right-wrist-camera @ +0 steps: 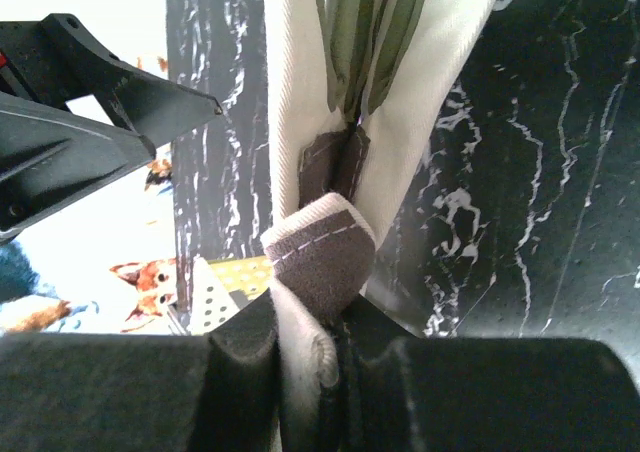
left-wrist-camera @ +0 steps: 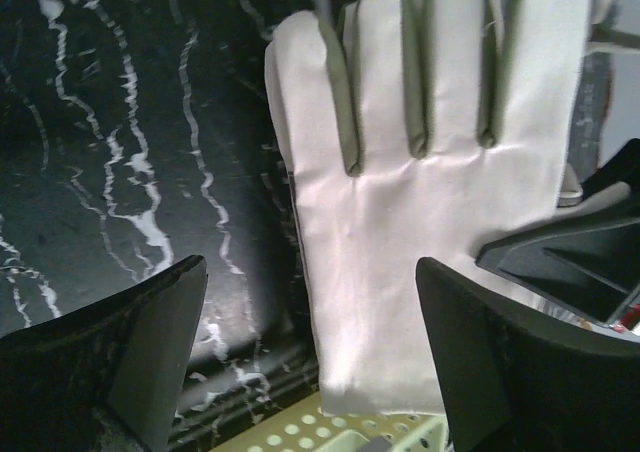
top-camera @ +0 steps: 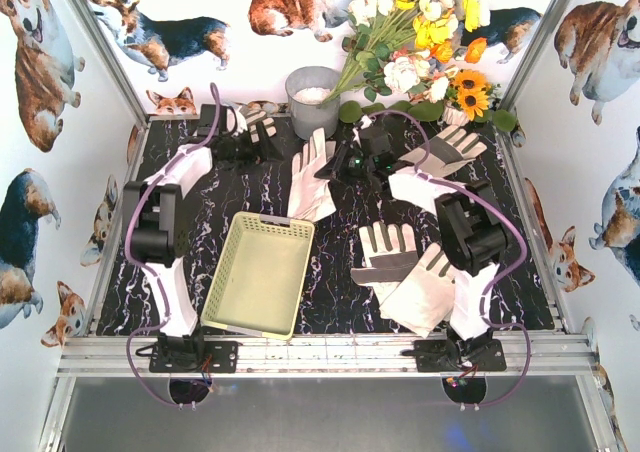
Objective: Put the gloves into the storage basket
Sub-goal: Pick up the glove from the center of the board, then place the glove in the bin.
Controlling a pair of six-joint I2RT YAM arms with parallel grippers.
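Note:
A cream-white glove (top-camera: 312, 182) is held palm up above the black marble table, fingers toward the back, its cuff at the far rim of the pale yellow-green basket (top-camera: 258, 272). My right gripper (top-camera: 335, 169) is shut on this glove; the right wrist view shows the jaws (right-wrist-camera: 310, 327) pinching a fold with a grey strap, the glove (right-wrist-camera: 288, 122) hanging past them. My left gripper (top-camera: 265, 144) is open; in the left wrist view (left-wrist-camera: 310, 267) its fingers straddle the glove (left-wrist-camera: 420, 202), not touching it, with the basket rim (left-wrist-camera: 290, 437) below. The basket holds no gloves.
Two gloves (top-camera: 400, 267) overlap at the near right beside the right arm. One striped glove (top-camera: 445, 152) lies at the far right, another (top-camera: 258, 122) behind the left gripper. A grey bucket (top-camera: 312, 100) and flowers (top-camera: 420, 32) stand at the back. Walls enclose the table.

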